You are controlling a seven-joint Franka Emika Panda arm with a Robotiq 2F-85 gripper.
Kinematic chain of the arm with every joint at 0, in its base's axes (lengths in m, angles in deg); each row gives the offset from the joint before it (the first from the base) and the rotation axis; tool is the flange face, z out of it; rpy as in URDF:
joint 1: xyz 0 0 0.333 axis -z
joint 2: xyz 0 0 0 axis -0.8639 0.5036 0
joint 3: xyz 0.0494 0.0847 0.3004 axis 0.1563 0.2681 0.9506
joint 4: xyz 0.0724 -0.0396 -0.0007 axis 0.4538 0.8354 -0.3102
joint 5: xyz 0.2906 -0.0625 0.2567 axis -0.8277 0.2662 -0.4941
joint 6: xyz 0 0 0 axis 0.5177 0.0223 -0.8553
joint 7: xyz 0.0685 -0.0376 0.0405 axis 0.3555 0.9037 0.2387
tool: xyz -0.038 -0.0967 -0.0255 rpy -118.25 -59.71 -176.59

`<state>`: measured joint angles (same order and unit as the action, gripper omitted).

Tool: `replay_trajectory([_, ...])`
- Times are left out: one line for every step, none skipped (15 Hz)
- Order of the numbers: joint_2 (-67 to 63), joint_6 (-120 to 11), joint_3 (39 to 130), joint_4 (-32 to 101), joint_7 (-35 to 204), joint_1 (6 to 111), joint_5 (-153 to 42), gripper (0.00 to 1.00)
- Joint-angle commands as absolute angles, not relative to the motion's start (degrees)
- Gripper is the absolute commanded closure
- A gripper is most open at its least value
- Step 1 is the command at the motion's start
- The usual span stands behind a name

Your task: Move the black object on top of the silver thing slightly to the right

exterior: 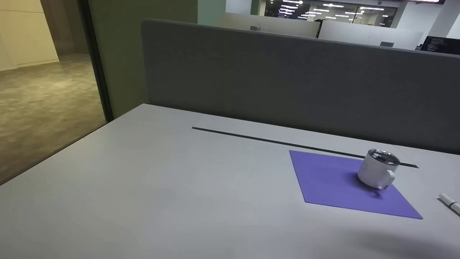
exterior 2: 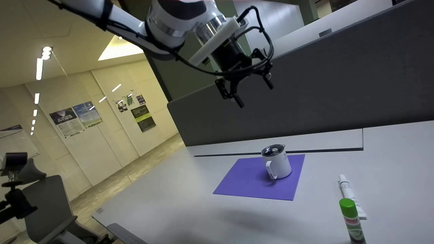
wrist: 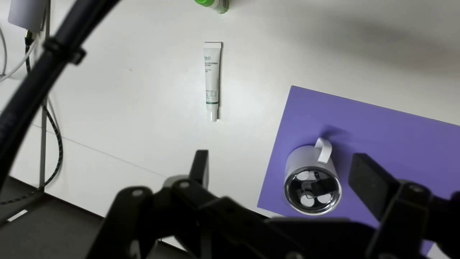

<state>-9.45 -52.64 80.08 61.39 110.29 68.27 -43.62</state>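
The silver thing is a squat grey-white mug with a metal rim and clear lid, upright on the purple mat; it also shows in an exterior view and in the wrist view. The black object, a small dark flat piece, sits on the lid, right of its centre in the wrist view. In both exterior views the lid is too small to make the piece out clearly. My gripper hangs open and empty, well above the mug. In the wrist view the mug appears between the spread fingers, nearer the right one.
The purple mat lies on the white desk. A white tube lies beside it, and a green-capped bottle stands near the tube. A dark partition runs behind the desk. Cables show at the wrist view's left.
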Motion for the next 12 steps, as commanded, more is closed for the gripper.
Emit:
replay_trajectory([-8.5, -52.1, 80.3, 60.2, 110.3, 68.7, -44.0, 0.0])
replay_trajectory([-8.1, -51.8, 80.4, 59.7, 110.3, 68.6, -44.1, 0.0])
replay_trajectory([-8.0, -51.7, 80.4, 59.6, 110.3, 68.6, -44.1, 0.0])
replay_trajectory([-8.1, -51.6, 80.4, 59.5, 110.3, 68.6, -44.1, 0.0])
replay_trajectory([-8.1, -51.6, 80.4, 59.5, 110.3, 68.6, -44.1, 0.0])
replay_trajectory([-8.1, -51.6, 80.4, 59.5, 110.3, 68.6, -44.1, 0.0])
replay_trajectory([-8.1, -51.6, 80.4, 59.5, 110.3, 68.6, -44.1, 0.0])
replay_trajectory([-8.1, -51.6, 80.4, 59.5, 110.3, 68.6, -44.1, 0.0])
replay_trajectory([-8.1, -51.6, 80.4, 59.5, 110.3, 68.6, -44.1, 0.0])
replay_trajectory([-8.1, -51.5, 80.4, 59.5, 110.3, 68.6, -44.1, 0.0])
replay_trajectory([-8.1, -51.5, 80.4, 59.5, 110.3, 68.6, -44.1, 0.0])
replay_trajectory([-6.4, -48.0, 80.4, 56.9, 109.7, 68.2, -43.4, 0.0])
